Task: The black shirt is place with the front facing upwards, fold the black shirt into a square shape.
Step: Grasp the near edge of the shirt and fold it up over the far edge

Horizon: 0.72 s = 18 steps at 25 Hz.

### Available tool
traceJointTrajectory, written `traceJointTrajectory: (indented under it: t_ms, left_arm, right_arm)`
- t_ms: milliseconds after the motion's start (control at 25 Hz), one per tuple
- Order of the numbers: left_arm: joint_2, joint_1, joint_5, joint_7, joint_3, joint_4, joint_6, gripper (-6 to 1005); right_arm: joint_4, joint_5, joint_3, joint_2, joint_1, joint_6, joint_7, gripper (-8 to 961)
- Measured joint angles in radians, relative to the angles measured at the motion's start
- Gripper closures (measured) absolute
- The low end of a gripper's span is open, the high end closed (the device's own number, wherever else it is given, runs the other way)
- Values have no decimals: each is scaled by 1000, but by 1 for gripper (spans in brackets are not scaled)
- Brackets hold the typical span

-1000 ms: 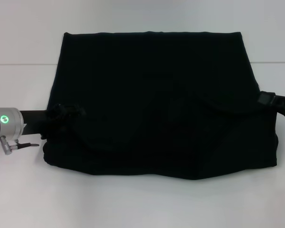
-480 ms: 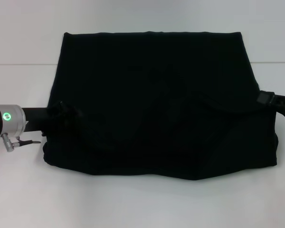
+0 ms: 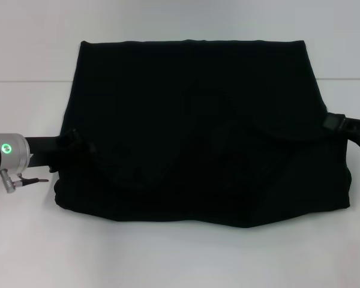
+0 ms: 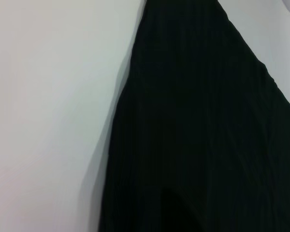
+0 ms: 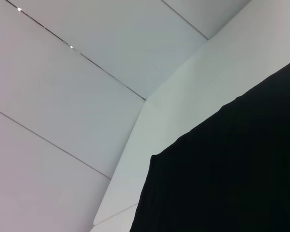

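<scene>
The black shirt (image 3: 192, 120) lies folded into a wide, plain black rectangle in the middle of the white table (image 3: 168, 258), with no print showing. A rumpled fold runs across its near half. My left gripper (image 3: 69, 147) is at the shirt's left edge, black against the black cloth, behind the silver wrist with a green light (image 3: 7, 149). My right gripper (image 3: 333, 123) touches the shirt's right edge. The left wrist view shows the shirt (image 4: 198, 121) close beside bare table. In the right wrist view a corner of the shirt (image 5: 232, 179) fills the lower part.
White table surface surrounds the shirt on every side. A thin seam (image 3: 24, 81) crosses the table behind the left arm. The right wrist view shows pale wall panels (image 5: 87, 58) beyond the table.
My left arm has stayed at the shirt's left edge while its gripper closed. The cloth there has settled flatter. The right arm has hardly moved.
</scene>
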Motion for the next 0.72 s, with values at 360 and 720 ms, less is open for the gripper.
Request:
traceJointTrajectory:
  t_ms: [360,720]
  left_arm:
    - [-22,45,-46,126,-82,62,58,987]
    - [-37,94,-168,243,-154,81,77,986]
  right_arm:
    - [-7,4,6,-1,-6,-1,-11,933]
    - [-7,41,7,0,-9,-2,-28,933]
